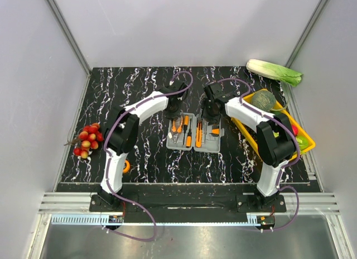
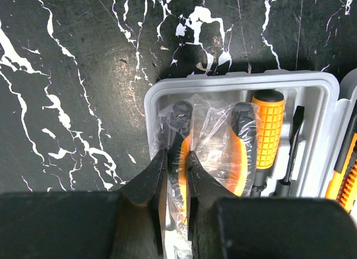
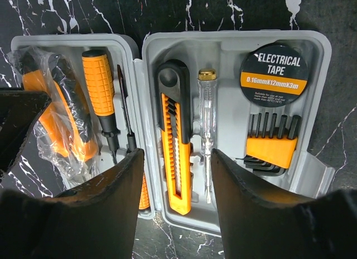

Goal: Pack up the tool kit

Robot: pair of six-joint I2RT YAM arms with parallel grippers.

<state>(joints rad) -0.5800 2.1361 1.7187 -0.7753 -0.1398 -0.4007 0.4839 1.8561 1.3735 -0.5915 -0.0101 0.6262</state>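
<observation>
Left claw is pinching the bagged pliers between narrowed fingers; right claw is hovering open, knife beneath.

The top external camera sits high behind the arm bases, looking down from afar over the black, white-veined marble-pattern table. The left wrist camera looks steeply down past the left end effector, very close on the left half of the open flat grey plastic hinged case. The right wrist camera, also near, looks past the right end effector across both halves. Both wrist views share the plastic-wrapped orange-and-black pliers; all three share the case.
</observation>
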